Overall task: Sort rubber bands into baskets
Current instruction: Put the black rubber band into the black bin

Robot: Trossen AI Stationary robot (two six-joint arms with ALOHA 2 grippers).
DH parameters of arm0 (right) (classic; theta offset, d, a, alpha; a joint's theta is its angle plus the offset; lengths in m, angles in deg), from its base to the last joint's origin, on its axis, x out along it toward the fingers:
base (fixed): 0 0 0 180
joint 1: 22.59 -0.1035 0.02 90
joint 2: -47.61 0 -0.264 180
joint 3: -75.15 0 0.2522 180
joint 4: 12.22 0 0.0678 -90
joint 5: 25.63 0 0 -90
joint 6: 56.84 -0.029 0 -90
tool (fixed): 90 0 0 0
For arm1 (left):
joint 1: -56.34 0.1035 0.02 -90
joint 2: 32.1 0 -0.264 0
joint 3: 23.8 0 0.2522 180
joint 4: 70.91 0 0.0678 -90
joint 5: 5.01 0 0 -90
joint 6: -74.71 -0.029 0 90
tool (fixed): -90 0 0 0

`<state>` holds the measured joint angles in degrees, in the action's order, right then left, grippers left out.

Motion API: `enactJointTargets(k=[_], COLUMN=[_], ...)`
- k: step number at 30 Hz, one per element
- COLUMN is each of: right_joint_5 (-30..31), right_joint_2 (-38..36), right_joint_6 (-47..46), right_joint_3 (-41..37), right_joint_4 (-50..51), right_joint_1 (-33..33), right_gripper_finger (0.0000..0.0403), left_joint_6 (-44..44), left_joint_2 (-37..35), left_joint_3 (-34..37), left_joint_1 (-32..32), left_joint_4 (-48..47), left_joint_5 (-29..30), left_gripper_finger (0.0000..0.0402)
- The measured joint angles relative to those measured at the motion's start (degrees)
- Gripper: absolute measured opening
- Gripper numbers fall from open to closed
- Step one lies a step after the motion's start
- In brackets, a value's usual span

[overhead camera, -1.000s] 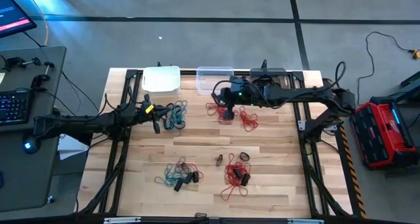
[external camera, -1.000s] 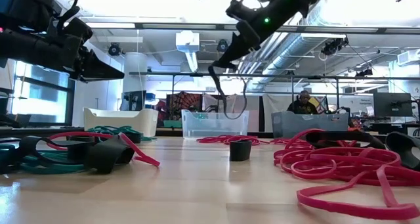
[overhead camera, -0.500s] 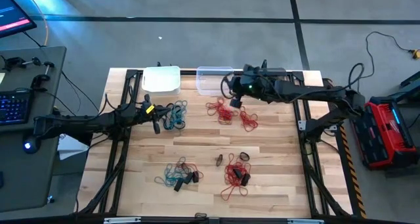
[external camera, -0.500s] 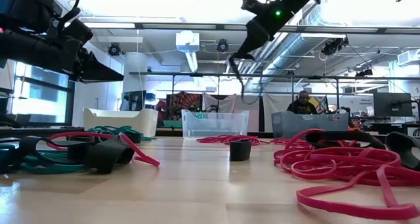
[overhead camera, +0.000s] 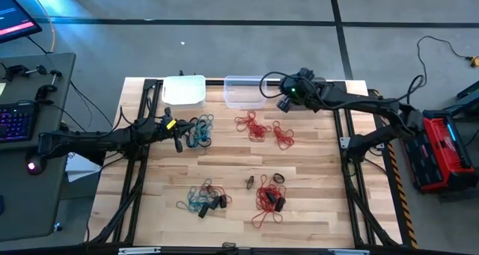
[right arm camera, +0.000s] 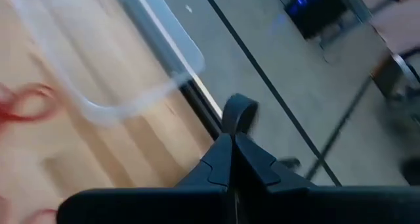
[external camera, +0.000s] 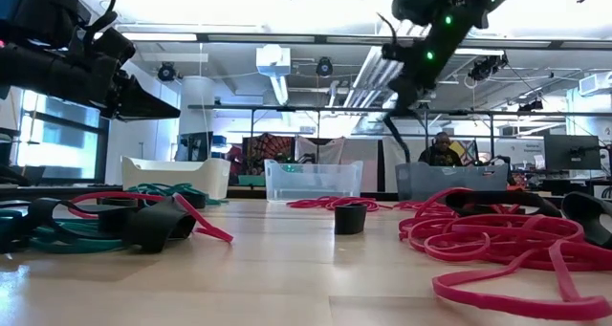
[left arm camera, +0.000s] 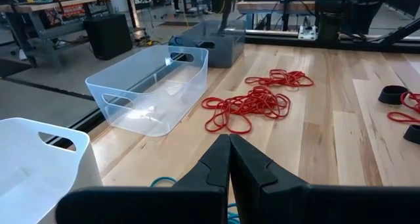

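Rubber bands lie in bunches on the wooden table: red ones, teal ones and a few dark ones. Along the far edge stand the white basket, the clear basket and the dark grey basket. My right gripper hangs high between the clear and dark grey baskets, shut on a dark rubber band. My left gripper hovers shut beside the far teal bunch, touching nothing. My right gripper pinches a dark rubber band between its two shut fingertips. One end of the loop sticks out past the tips. The fingers slant downward, and the band hangs slack below them, lifted clear of the table.
The arms' black frames run along the table's left and right edges. Bare wood lies in the middle of the table between the far and near bunches. A person sits in the room behind the table.
My right gripper has gone from above the far red bunch toward the table's far right, toward the dark grey basket, turning as it went. The dark band has stayed in its shut fingers, hanging clear of the table.
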<state>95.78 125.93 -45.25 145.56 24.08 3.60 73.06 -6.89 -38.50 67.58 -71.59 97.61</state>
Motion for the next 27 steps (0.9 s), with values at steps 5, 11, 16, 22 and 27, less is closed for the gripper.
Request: enactJointTargets(k=[5,11,16,22,27], right_joint_5=[2.6,3.1,5.9,6.1,6.2], right_joint_2=[0.0,0.0,0.0,0.0,0.0], right_joint_6=[1.1,2.4,4.3,6.5,10.4], right_joint_3=[-0.9,-1.0,-1.0,-1.0,-1.0], right_joint_4=[0.2,1.3,3.5,3.9,6.1], right_joint_1=[2.6,5.3,7.1,9.9,11.4], right_gripper_finger=[0.0,0.0,0.0,0.0,0.0], left_joint_6=[0.0,-0.1,-0.1,-2.8,-3.1], left_joint_2=[0.0,0.0,0.0,0.0,0.0], left_joint_3=[0.0,0.0,0.0,0.0,0.0], left_joint_1=[0.0,0.0,0.0,0.0,0.0], left_joint_4=[0.0,0.0,0.1,0.1,0.1], left_joint_5=[0.1,0.4,0.6,1.3,2.0], left_gripper_finger=[0.0,0.0,0.0,0.0,0.0])
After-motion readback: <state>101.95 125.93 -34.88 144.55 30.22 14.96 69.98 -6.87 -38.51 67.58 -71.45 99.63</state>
